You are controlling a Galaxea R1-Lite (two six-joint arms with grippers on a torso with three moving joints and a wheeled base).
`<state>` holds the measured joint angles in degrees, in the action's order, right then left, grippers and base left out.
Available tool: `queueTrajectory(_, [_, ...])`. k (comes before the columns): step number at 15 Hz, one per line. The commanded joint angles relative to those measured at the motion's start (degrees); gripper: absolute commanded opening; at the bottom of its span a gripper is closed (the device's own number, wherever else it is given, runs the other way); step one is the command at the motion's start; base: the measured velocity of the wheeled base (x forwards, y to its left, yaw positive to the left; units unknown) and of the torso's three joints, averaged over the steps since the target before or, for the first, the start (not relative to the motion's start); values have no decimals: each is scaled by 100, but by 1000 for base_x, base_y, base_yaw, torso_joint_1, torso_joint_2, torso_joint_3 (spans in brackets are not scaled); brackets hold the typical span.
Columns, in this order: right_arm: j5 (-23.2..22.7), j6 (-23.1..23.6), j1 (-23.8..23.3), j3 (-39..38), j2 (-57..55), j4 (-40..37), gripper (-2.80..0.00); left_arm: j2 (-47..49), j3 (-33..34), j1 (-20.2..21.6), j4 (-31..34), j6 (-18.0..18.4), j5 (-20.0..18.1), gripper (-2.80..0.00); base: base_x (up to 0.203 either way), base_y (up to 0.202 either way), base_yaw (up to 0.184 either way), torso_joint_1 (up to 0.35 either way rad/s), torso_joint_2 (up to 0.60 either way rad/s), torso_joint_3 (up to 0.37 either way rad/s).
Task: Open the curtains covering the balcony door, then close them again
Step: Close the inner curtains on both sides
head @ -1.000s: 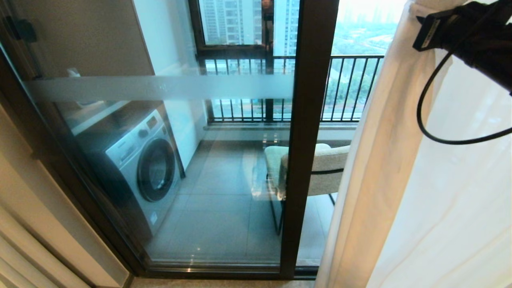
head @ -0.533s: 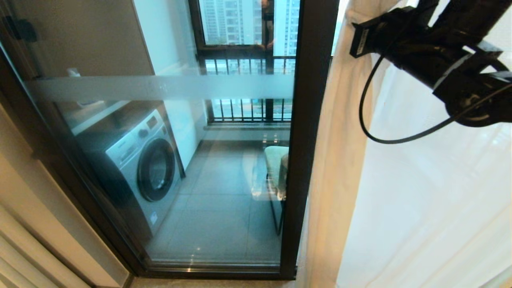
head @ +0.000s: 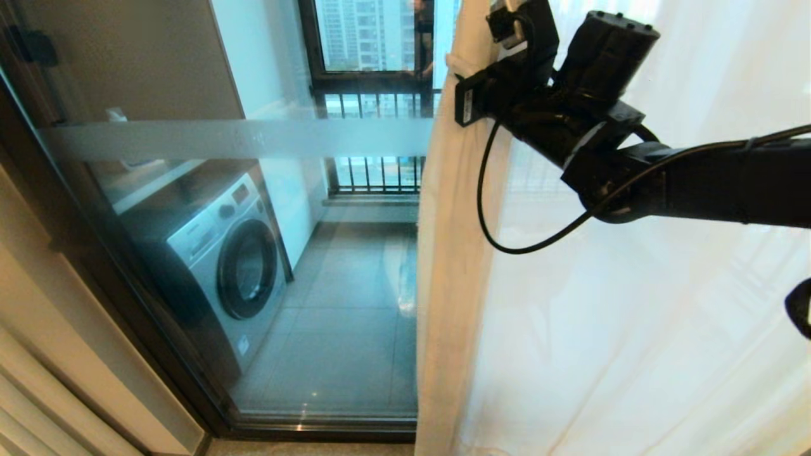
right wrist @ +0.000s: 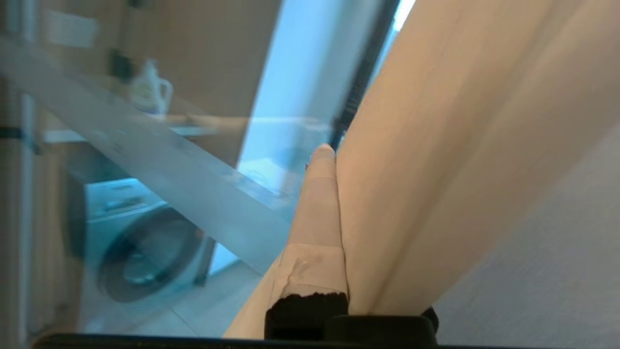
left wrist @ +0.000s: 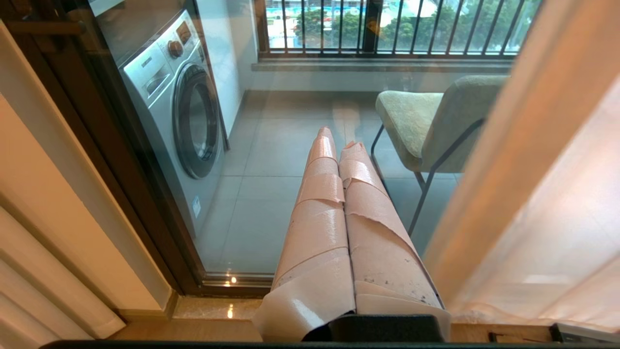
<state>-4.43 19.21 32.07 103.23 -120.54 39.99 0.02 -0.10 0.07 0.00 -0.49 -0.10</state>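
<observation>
Head view: my right tool (head: 457, 76) is clamped on the leading edge of the curtains (head: 443, 266), high up. The sheer panel covers the right half of the balcony door (head: 266, 209); the left half is uncovered, showing a washing machine (head: 222, 266) behind the glass.

Left wrist view: my left tool (left wrist: 339, 145) hangs low before the door, fingers pressed together, holding nothing. A chair (left wrist: 436, 126) stands outside.

Right wrist view: one taped finger (right wrist: 317, 213) lies against the curtain fold (right wrist: 436, 145); the other is hidden behind the fabric.
</observation>
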Motion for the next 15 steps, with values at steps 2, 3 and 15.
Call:
queueTrajectory(2, [-13, 12, 139, 442, -537, -38, -280, -2, 1, 1, 0, -4, 1, -280, 0, 0, 0, 0, 0, 0])
queueTrajectory(3, [-14, 5, 141, 527, -582, -33, -280, -2, 1, 1, 0, 5, 1, -280, 0, 0, 0, 0, 0, 0])
queueTrajectory(15, [486, -5, -552, 884, -366, 78, -280, -2, 1, 1, 0, 5, 1, -280, 0, 0, 0, 0, 0, 0])
